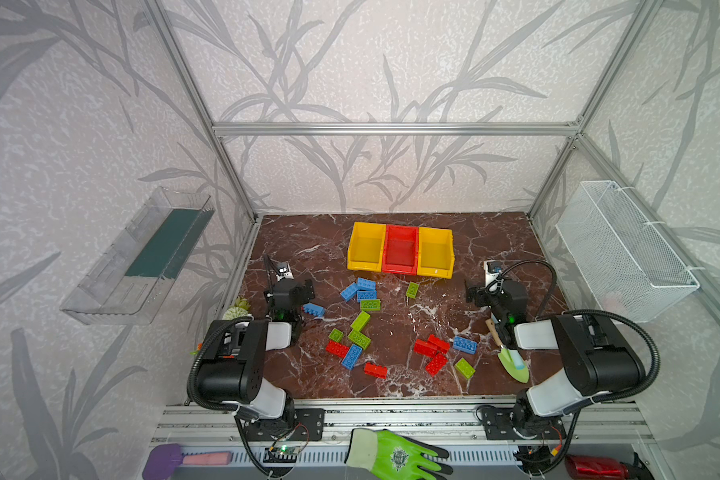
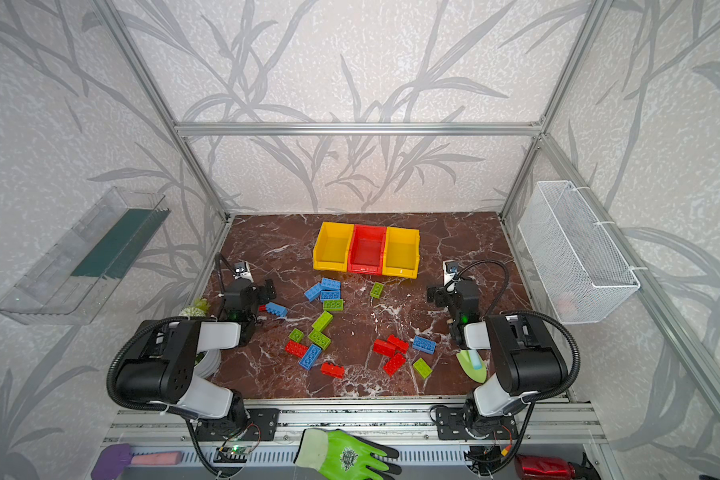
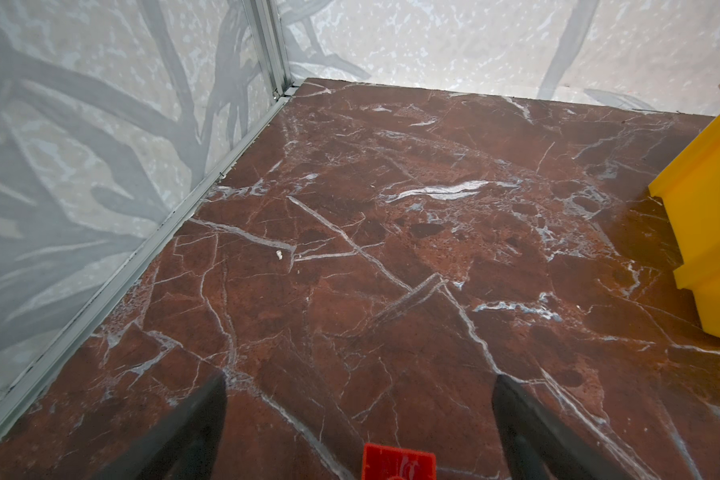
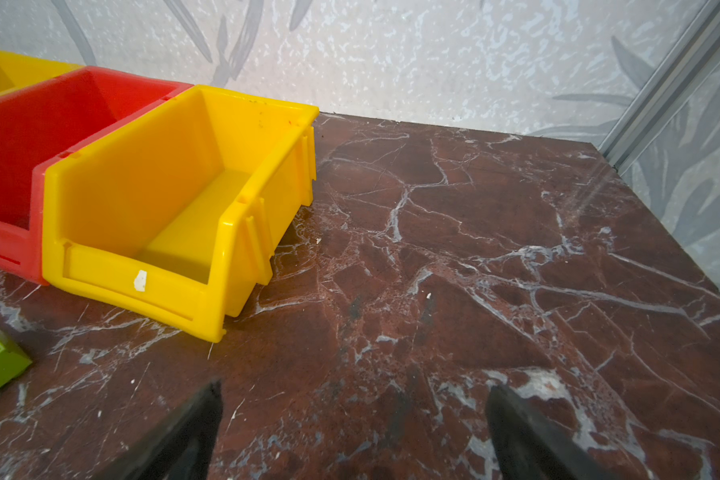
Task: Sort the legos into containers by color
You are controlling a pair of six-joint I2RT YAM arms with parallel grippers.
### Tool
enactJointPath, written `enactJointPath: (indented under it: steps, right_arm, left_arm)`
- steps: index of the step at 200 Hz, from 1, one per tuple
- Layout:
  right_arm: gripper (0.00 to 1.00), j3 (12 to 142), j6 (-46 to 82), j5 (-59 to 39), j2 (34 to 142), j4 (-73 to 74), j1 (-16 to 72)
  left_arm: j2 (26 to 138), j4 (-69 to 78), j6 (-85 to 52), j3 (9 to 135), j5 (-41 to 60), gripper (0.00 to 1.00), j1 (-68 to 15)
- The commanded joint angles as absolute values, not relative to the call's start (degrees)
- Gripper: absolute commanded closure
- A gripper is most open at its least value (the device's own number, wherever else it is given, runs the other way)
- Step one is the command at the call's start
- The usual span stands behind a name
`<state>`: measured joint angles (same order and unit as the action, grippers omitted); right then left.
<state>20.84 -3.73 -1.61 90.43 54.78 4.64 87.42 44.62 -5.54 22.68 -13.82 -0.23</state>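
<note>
Red, blue, green legos [image 1: 360,321] lie scattered before containers [image 1: 399,269].

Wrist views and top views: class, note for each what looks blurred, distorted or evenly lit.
Left wrist view: left gripper blurred into dark wedges, table sharp. Right wrist view: right gripper likewise blurred, yellow bin crisp. Both top views: even light, faint shadows, metal frame splaying outward from wide-angle distortion.
</note>
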Motion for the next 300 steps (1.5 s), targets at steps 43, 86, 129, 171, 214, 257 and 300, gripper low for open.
enactJointPath:
  steps: [43,86,129,171,214,257,300]
  right_arm:
    - [0.01,21.7,-4.1,-2.0,90.7,55.5,4.5]
    - [0.01,21.8,-4.1,-2.0,90.7,55.3,4.5]
    - [0.01,23.6,-3.1,5.5,84.4,47.3,5.5]
    - [0.01,41.8,3.3,13.6,76.5,8.5,6.5]
    - [0.01,54.5,7.7,12.1,77.3,-17.4,9.2]
    - [0.01,52.8,7.4,18.7,74.0,-21.6,16.4]
    - [0.01,53.6,16.1,21.5,74.6,-28.1,22.9]
  left_arm:
    - [87.0,45.3,-4.6,23.6,-13.9,0.01,0.1]
    - [87.0,45.2,-4.6,23.6,-13.9,0.01,0.1]
    - [87.0,45.3,-4.6,23.7,-13.9,0.01,0.0]
    - [83.0,25.3,-3.9,33.1,-13.8,0.01,-0.2]
    - [78.5,10.7,-5.1,43.4,-13.1,0.01,-0.3]
    - [74.8,3.3,-10.6,46.4,-7.8,0.01,-2.0]
    - [70.0,1.8,-11.8,43.6,-11.5,0.01,-10.9]
